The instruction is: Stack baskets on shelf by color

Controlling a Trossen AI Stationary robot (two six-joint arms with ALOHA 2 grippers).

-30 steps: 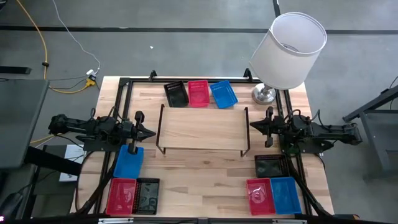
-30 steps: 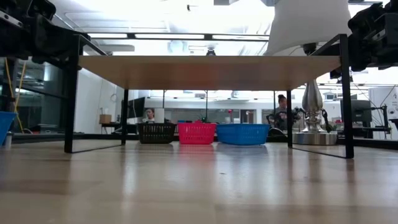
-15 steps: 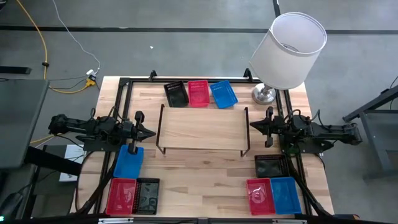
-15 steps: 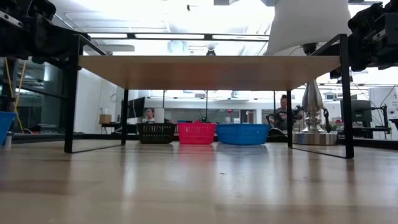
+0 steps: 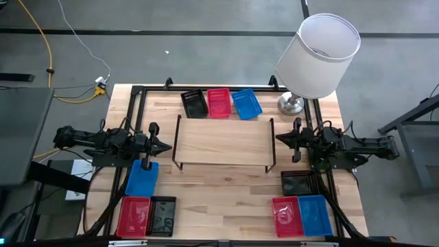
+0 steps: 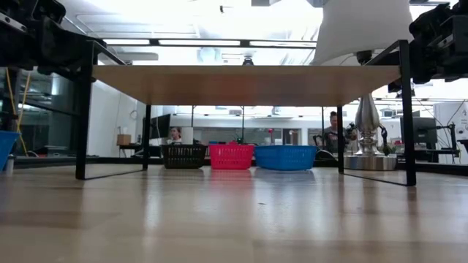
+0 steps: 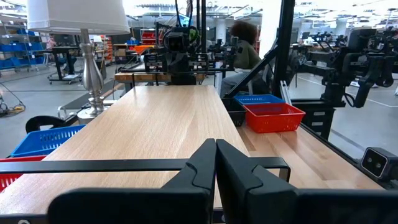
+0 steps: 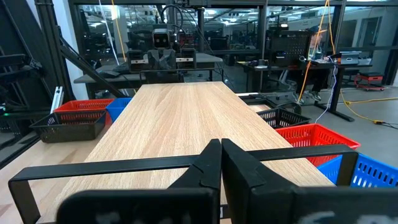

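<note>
The shelf (image 5: pixel 223 140), light wood on thin black legs, stands mid-table. Three baskets rest on their bases past its far side: black (image 5: pixel 194 104), red (image 5: pixel 219 103), blue (image 5: pixel 247 103). Near left lie a blue basket (image 5: pixel 142 178), a red one (image 5: pixel 134 216) and a black one (image 5: pixel 162 215). Near right lie black (image 5: pixel 299 184), red (image 5: pixel 286 216) and blue (image 5: pixel 315 214). My left gripper (image 5: pixel 167 145) hovers shut at the shelf's left end, pointing right (image 7: pixel 216 146). My right gripper (image 5: pixel 278 137) hovers shut at the shelf's right end, pointing left (image 8: pixel 221 146).
A lamp with a white shade (image 5: pixel 319 55) and a metal base (image 5: pixel 291 104) stands at the table's far right corner, close to the blue basket and the right arm. A black frame (image 5: pixel 137 92) runs round the table. Bare wood lies in front of the shelf (image 5: pixel 223 195).
</note>
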